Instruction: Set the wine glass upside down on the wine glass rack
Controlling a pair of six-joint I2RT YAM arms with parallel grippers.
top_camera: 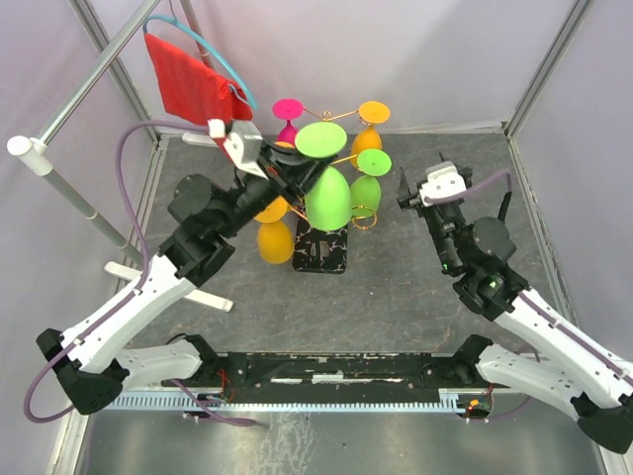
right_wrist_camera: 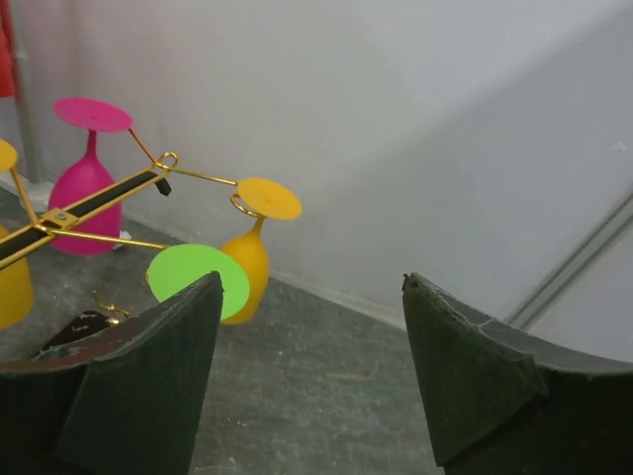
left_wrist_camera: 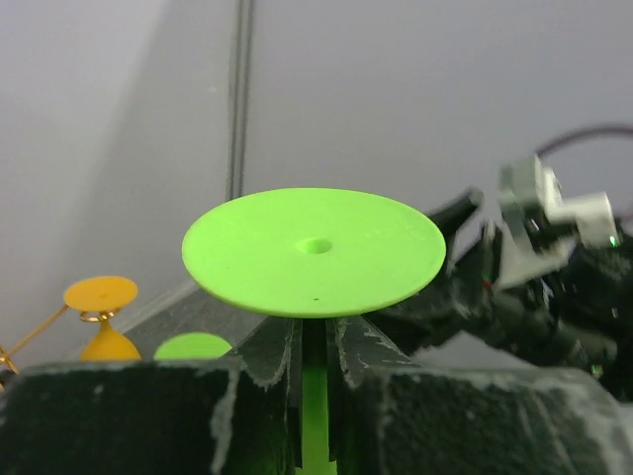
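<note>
Well to the left of and behind the left pincer [left_wrist_camera: 315,368], a red cloth [top_camera: 188,81] is hung from a rail. The left pincer is closed narrowly on the thin stem of the lime-green wine glass [left_wrist_camera: 313,249], which is held upside down. Its round foot is seen flat and level just above the fingers [left_wrist_camera: 148,421], and its bowl is hung below them.

In the top view the held glass is seen over the middle of the wine glass rack [top_camera: 324,254], whose black marbled base is set on the table [top_camera: 396,297] just beyond and below the fingertips. Whether the glass is touching a gold wire arm cannot be told. Two orange glasses [top_camera: 275,240] are hung on the rack beneath this pincer.

The right pincer [right_wrist_camera: 312,289] is kept well apart from the rack, on its right side, and is pointed towards it. Its jaws are spread wide and nothing is held between them. Ahead of it and to its left, a small green glass [right_wrist_camera: 193,277] and a third orange glass [right_wrist_camera: 252,259] are hung from the wire arms, with a pink glass [right_wrist_camera: 84,183] farther off.
</note>
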